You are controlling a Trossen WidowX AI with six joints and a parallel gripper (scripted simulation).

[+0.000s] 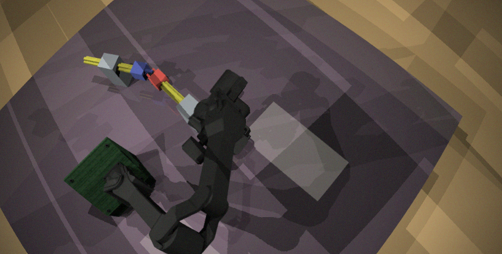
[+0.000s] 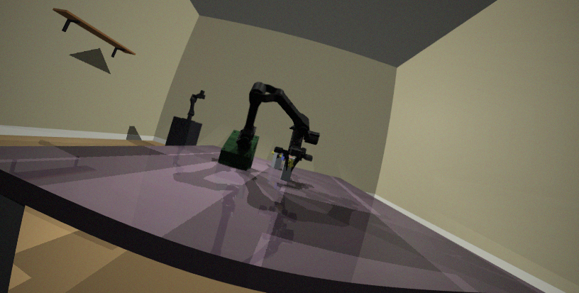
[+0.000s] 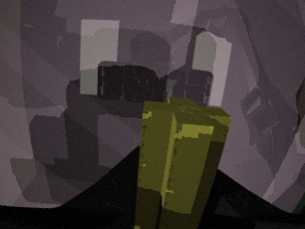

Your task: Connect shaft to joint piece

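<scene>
The first yellow shaft (image 1: 124, 67) runs through its grey block (image 1: 109, 61) to a blue fork (image 1: 139, 70). The red square joint piece (image 1: 158, 78) is hinged on that fork, its opening side facing along the second shaft. The second yellow shaft (image 1: 173, 92) (image 3: 189, 169) passes through the other grey block (image 1: 189, 105) (image 2: 285, 175). Its front end meets the red piece with no gap seen; how deep it sits inside is hidden. My gripper (image 2: 289, 165) (image 3: 163, 155) is shut on this shaft's rear part, close behind the block. The arm hides the fingers in the top view.
The green base block (image 1: 95, 176) (image 2: 239, 151) carries the arm and stands to one side of the shafts. A pale rectangle (image 1: 302, 150) shows on the glossy purple table (image 1: 298, 66). Another small arm (image 2: 191, 106) stands on a dark pedestal (image 2: 183, 132) in the background.
</scene>
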